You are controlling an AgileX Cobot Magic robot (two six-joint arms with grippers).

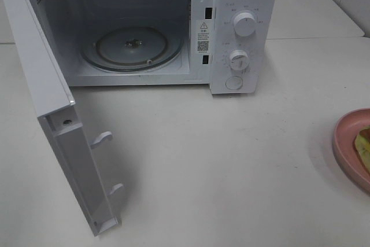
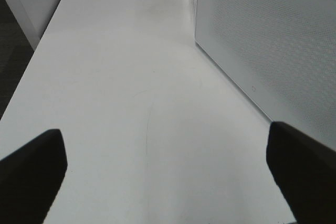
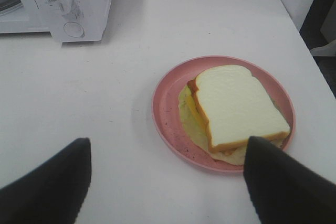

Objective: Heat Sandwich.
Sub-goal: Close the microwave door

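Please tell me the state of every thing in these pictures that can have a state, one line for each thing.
microwave door: swung fully open.
microwave: cavity empty, only the glass turntable inside.
sandwich: lying whole on the pink plate, not yet held.
left gripper: jaws open, holding nothing, above the bare table.
right gripper: jaws open, hovering near the plate.

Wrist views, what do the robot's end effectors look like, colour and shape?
Only the finger ends show. The left end effector has two matte black fingers with blunt, rounded tips. The right end effector looks the same: broad, dark, plain fingers. No markings, cables or labels are visible on them. The arms do not appear in the exterior high view, so their look cannot be told.
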